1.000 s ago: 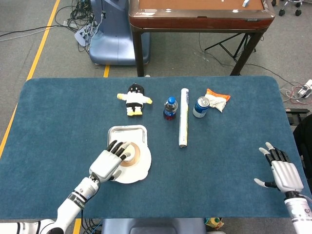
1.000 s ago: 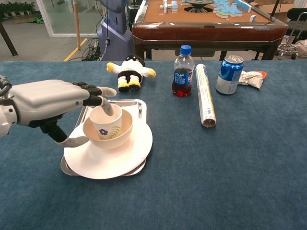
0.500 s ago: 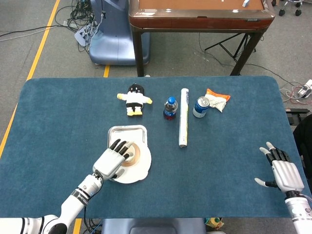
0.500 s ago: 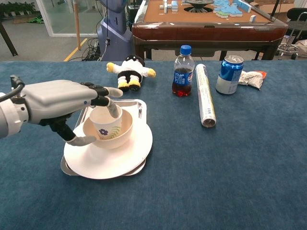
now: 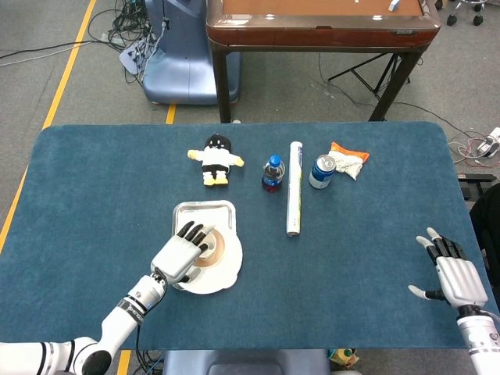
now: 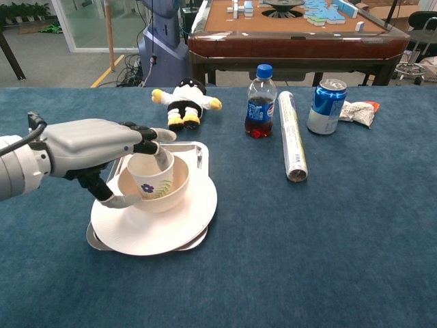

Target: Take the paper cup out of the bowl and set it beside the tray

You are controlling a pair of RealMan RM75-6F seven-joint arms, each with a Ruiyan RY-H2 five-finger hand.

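A white paper cup (image 6: 149, 179) with a blue flower print stands in a cream bowl (image 6: 172, 191). The bowl sits on a white plate (image 6: 179, 227) on a metal tray (image 6: 199, 154). My left hand (image 6: 95, 143) hovers over the cup from the left, fingers spread, with one fingertip (image 6: 162, 158) dipping inside the cup's rim and the thumb low against the bowl's left side. In the head view the left hand (image 5: 181, 254) covers part of the cup and the bowl's left side. My right hand (image 5: 451, 273) rests open near the table's right front edge, holding nothing.
Behind the tray (image 5: 203, 209) lie a plush toy (image 5: 215, 158), a cola bottle (image 5: 273, 173), a long white roll (image 5: 294, 198), a blue can (image 5: 321, 171) and a snack bag (image 5: 348, 159). Blue cloth stretches left and right of the tray.
My left hand has edged a little to the right over the cup, and its thumb has come closer to the bowl's side. The cup, the bowl and the right hand have not moved.
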